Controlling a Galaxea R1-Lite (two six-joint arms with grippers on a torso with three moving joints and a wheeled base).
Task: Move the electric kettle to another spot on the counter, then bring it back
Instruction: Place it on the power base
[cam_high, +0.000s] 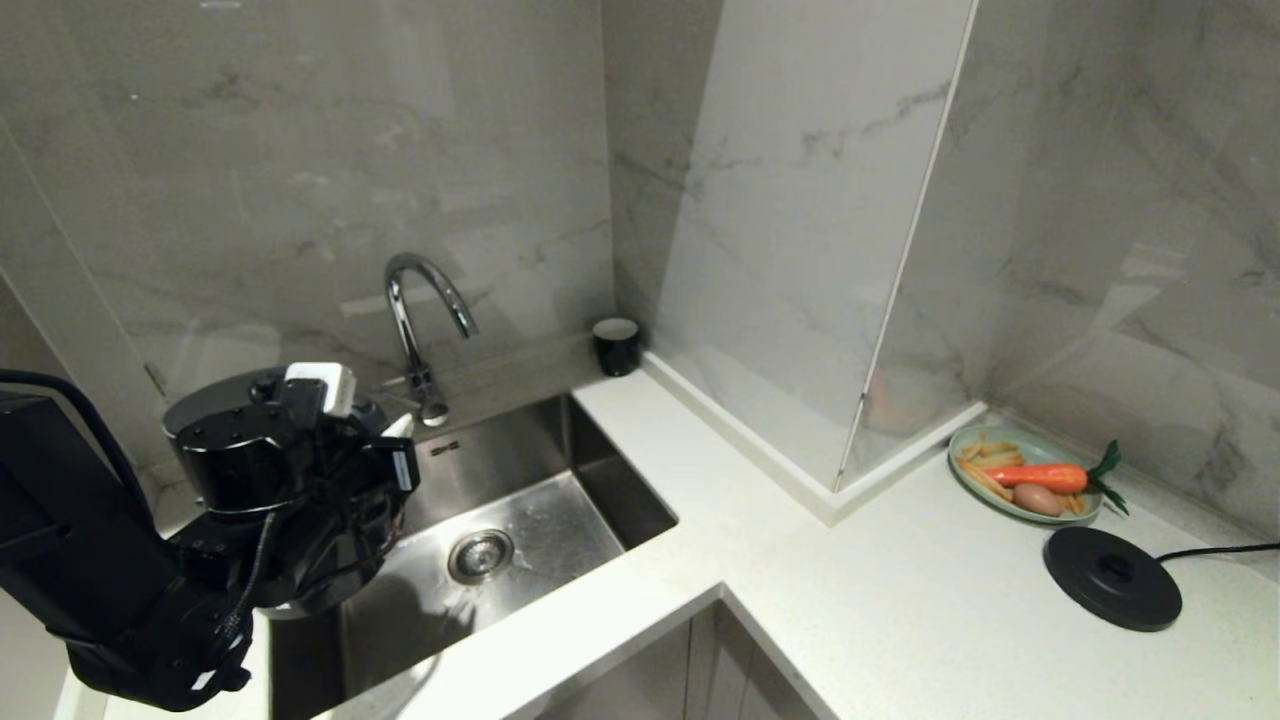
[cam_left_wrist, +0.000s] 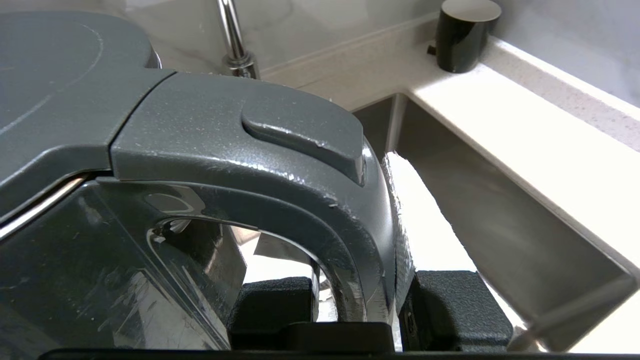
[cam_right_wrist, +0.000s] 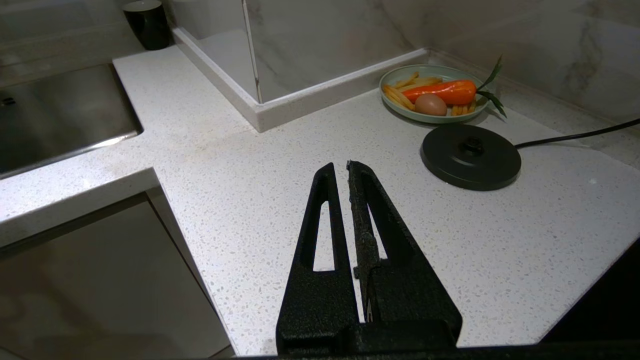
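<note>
Fingers (cam_left_wrist: 450, 310) of the left tool (cam_left_wrist: 360, 310) sit clamped on either side of the kettle's loop handle, so the kettle (cam_left_wrist: 225, 150) is gripped and stands upright with its long axis vertical, directly in front of the wrist. In the head view the left tool (cam_high: 375, 475) and kettle (cam_high: 215, 400) are at the far left, by the sink (cam_high: 590, 480) and in front of the tap (cam_high: 415, 310); whether the kettle's bottom rests on the counter (cam_high: 850, 590) or hangs just above it cannot be told, since the arm hides it. The round base disc (cam_high: 1112, 578) with its cord lies well apart on the right stretch of counter, just beside the plate (cam_high: 965, 478) of carrot and fries, so any return trip would run rightward across the corner. A small black cup (cam_high: 616, 345) stands at the back by the wall. The right tool (cam_right_wrist: 347, 170) is idle above bare counter near the disc, its fingers pressed together and empty.
</note>
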